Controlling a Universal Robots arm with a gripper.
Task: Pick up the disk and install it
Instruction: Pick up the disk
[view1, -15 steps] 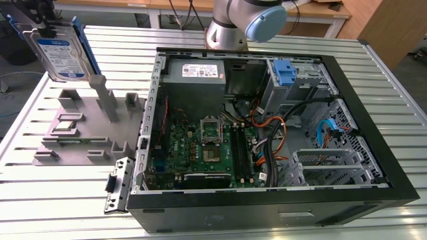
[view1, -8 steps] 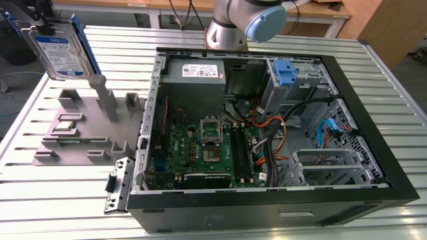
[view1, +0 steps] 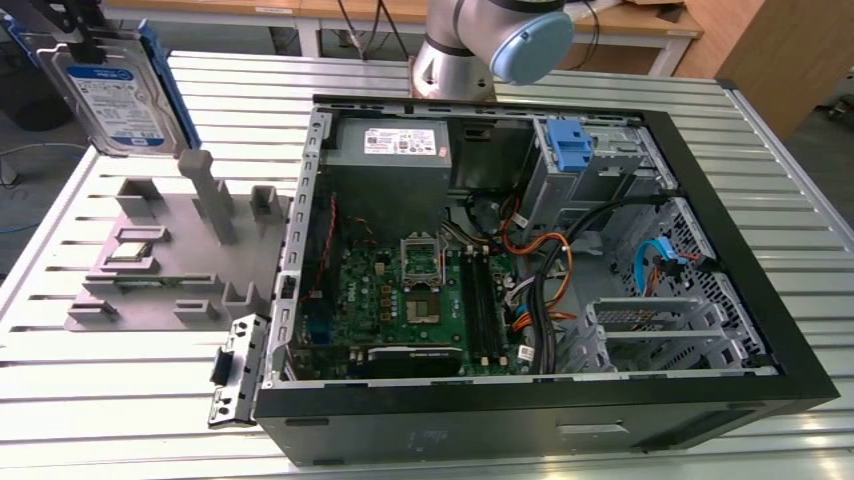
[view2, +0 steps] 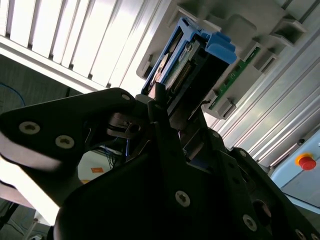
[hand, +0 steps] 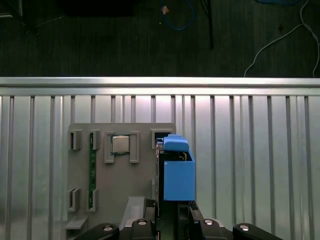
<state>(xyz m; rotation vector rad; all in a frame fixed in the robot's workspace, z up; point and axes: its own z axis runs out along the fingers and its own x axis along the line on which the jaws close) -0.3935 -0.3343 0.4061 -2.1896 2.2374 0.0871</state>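
the disk (view1: 118, 95) hangs above the parts holder (view1: 187, 285), which lies on the table (view1: 120, 400), at the exterior view's left of the computer case (view1: 467, 430).

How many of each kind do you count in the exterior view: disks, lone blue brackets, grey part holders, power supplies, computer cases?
disk: 1
lone blue bracket: 1
grey part holder: 1
power supply: 1
computer case: 1
Total: 5
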